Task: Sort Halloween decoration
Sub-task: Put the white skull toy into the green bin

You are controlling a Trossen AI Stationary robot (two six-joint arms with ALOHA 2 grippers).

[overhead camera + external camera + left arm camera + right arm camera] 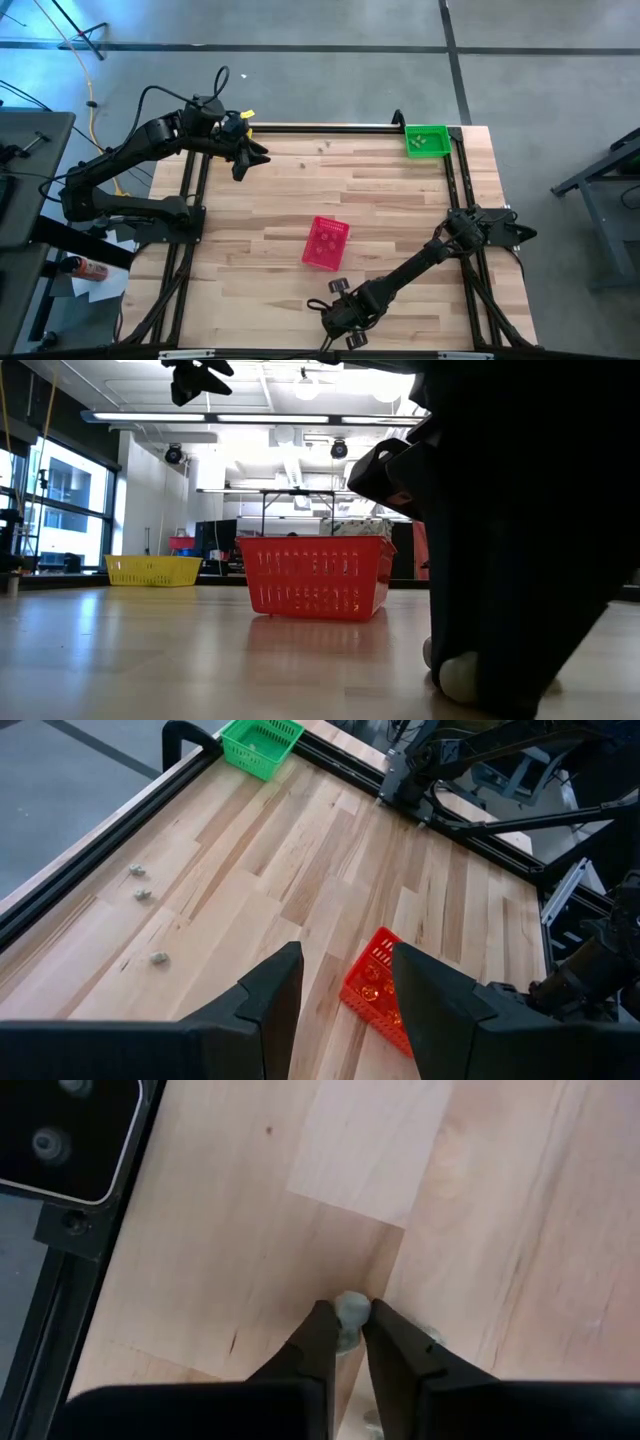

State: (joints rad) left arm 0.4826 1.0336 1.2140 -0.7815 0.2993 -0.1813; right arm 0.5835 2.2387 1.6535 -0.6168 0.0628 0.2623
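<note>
**Right tool closing on a trinket at the near edge; left tool parked released**

Left side first. My left tool (240,160) hangs above the far left part of the worktop (390,200), fingers (268,995) spread and holding nothing. I keep it raised there so its camera looks across the boards. Three small pale trinkets (142,893) lie loose along the far rail, well apart from every basket; they are not yet sorted.

Centre. The red mesh basket (326,243) stands on the worktop with a few decorations already inside. The low view also shows a yellow basket (153,570) farther back.

Right side. The green basket (427,140) sits in the far right corner, holding small items. My right tool (345,1325) is down at the worktop near its front edge, fingers drawn close on either side of one pale round trinket (351,1308). The item touches the wood, so I judge the grip as being made, not yet a lift.
</note>
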